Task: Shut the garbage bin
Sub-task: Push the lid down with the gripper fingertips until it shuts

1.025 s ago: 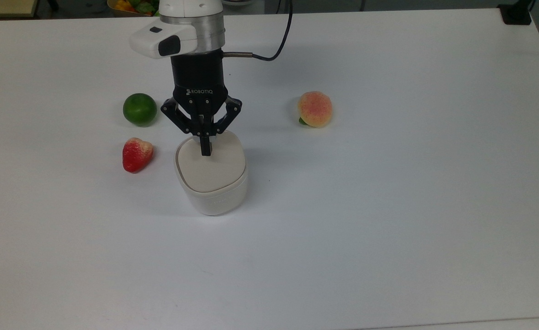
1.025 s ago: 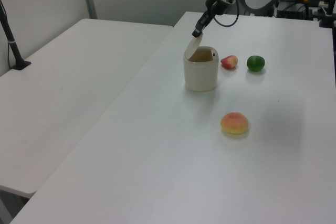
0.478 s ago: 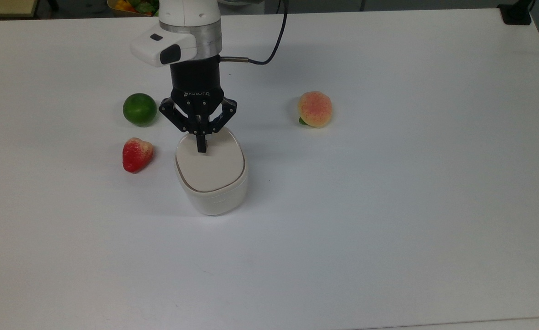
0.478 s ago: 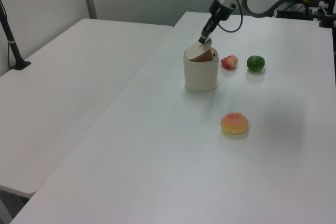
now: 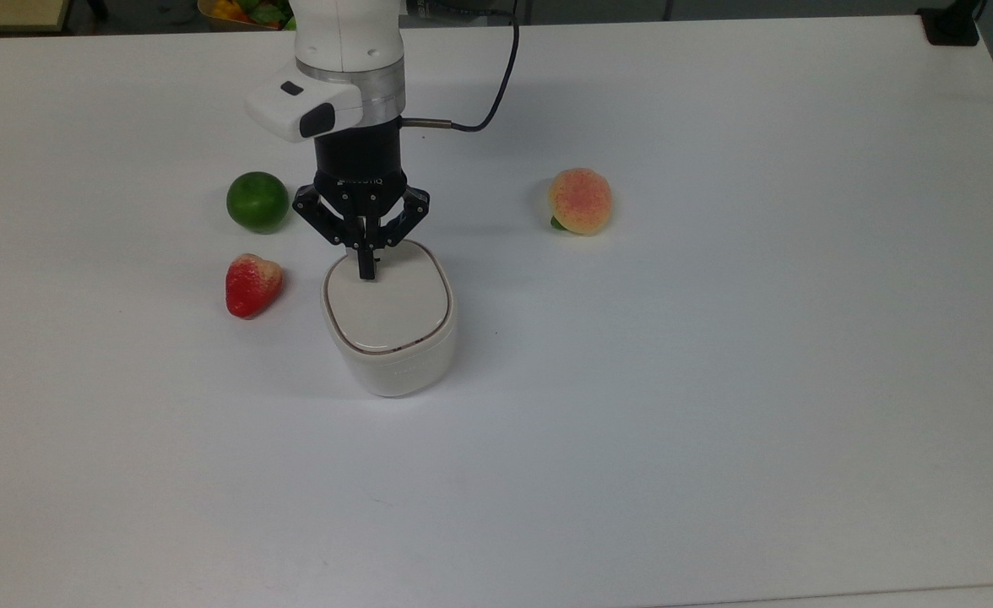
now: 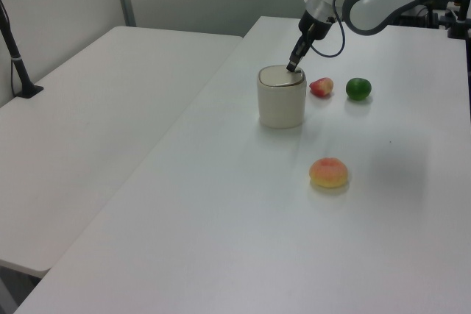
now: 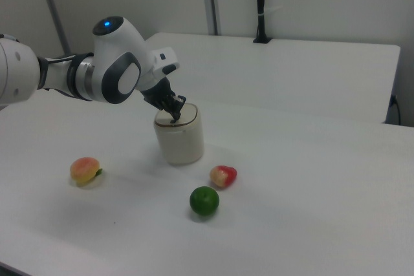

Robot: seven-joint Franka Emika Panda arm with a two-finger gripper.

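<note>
Off-white garbage bin standing on the white surface, lid lying flat. Black hand, fingers pressed together, tip touching the lid's rear edge. Strawberry and lime lie at the top view's left; peach well apart.

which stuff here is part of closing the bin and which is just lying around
Part of the job:
- bin
- lid, lying flat on the bin
- hand, shut, tips on the lid's far edge

Just lying about:
- lime
- strawberry
- peach
</note>
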